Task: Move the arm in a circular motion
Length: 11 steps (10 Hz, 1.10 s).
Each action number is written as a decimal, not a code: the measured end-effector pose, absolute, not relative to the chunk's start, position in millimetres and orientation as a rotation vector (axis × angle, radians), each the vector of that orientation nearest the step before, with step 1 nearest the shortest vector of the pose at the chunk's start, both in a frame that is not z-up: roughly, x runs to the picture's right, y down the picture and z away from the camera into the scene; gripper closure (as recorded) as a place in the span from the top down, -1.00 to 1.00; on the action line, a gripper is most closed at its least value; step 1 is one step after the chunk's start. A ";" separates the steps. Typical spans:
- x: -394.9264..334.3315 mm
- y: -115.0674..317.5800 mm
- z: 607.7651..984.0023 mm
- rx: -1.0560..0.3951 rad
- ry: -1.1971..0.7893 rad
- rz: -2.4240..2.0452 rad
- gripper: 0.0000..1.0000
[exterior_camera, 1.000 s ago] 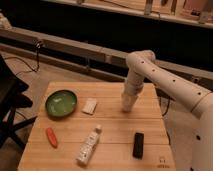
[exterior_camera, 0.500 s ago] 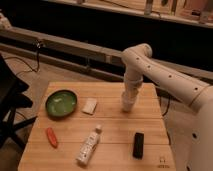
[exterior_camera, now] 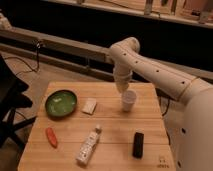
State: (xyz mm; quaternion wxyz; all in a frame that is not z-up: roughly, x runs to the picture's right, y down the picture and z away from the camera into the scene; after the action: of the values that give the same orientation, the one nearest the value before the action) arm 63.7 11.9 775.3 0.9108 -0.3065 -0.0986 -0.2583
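Observation:
The large white arm reaches in from the right over the wooden table. It bends at a rounded elbow and points straight down. My gripper is at the arm's lower end, just above and behind a small white paper cup standing on the table's far right part. I cannot tell whether the gripper touches the cup.
On the table lie a green bowl, a small white packet, an orange-red item, a lying white bottle and a black block. A dark chair stands at the left. A ledge runs behind.
The arm's elbow has swung to the left and slightly away from me. The lower end has moved up and to the left. The items on the table have not moved.

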 end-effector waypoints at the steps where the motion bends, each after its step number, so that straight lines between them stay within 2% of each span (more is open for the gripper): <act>1: 44.0 19.0 772.9 -0.621 -0.251 -0.581 -0.73; 6: 26.6 82.0 750.4 -0.669 -0.341 -0.609 -0.73; 11: 72.6 125.1 741.0 -0.765 -0.293 -0.452 -0.73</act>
State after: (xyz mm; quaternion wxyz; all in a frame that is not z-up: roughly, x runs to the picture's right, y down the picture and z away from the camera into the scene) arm 72.6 125.1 741.0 0.8925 -0.3689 -0.1414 -0.2177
